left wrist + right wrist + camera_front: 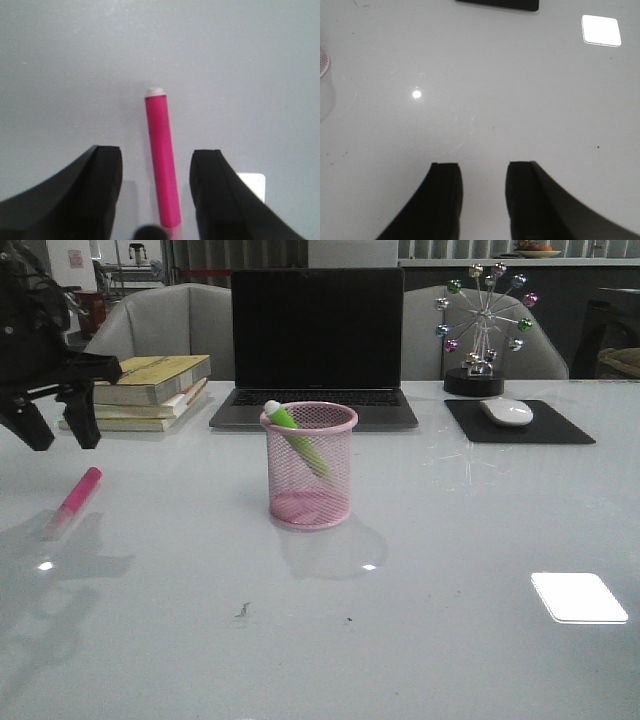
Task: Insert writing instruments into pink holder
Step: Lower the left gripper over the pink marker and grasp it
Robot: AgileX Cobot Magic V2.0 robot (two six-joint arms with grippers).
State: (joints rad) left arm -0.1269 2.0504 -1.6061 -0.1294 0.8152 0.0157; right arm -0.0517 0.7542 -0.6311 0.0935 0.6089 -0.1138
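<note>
Left hand (155, 192) hangs spread over pink marker (162, 162).

Glossy white table (450, 570), grey chairs (170, 325) behind, bright window glare (578, 597) reflected

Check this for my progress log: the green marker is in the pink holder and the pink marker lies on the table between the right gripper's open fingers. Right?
Wrong arm. The left wrist view shows the pink marker on the table between the left gripper's open fingers; the right gripper has only bare table below. The green marker is in the pink holder.
</note>
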